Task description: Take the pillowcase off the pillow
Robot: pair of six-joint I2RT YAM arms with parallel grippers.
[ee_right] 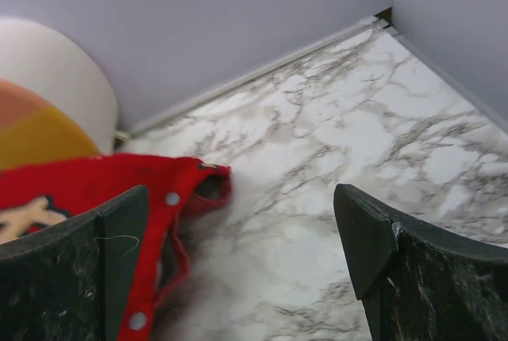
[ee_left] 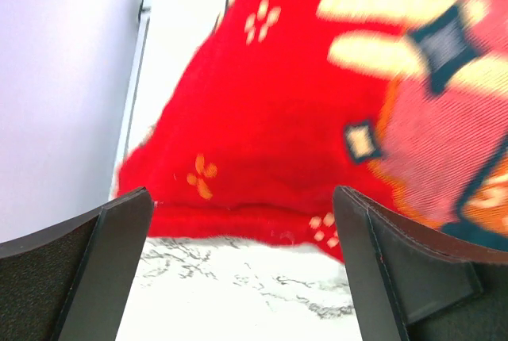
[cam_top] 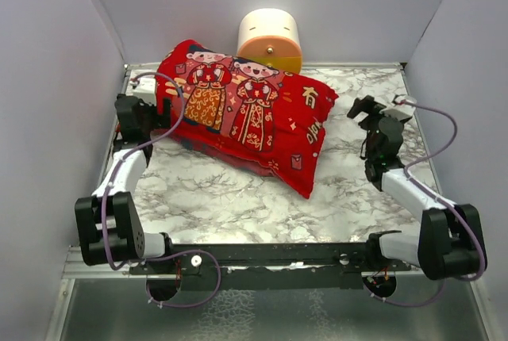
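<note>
The red pillowcase (cam_top: 246, 115) with two cartoon figures lies across the back middle of the marble table, stuffed full; the white pillow inside is hidden. My left gripper (cam_top: 163, 111) is open at the pillowcase's left end, its red edge (ee_left: 262, 198) lying just beyond the jaws. My right gripper (cam_top: 361, 109) is open and empty, a little right of the pillowcase's open end. In the right wrist view that end (ee_right: 171, 222) shows white snap buttons and a dark gap beside my left finger.
A cream-and-orange cylinder (cam_top: 270, 40) stands at the back behind the pillowcase, also in the right wrist view (ee_right: 48, 111). Grey walls enclose the table on the left, back and right. Bare marble (cam_top: 238, 198) lies in front of the pillowcase.
</note>
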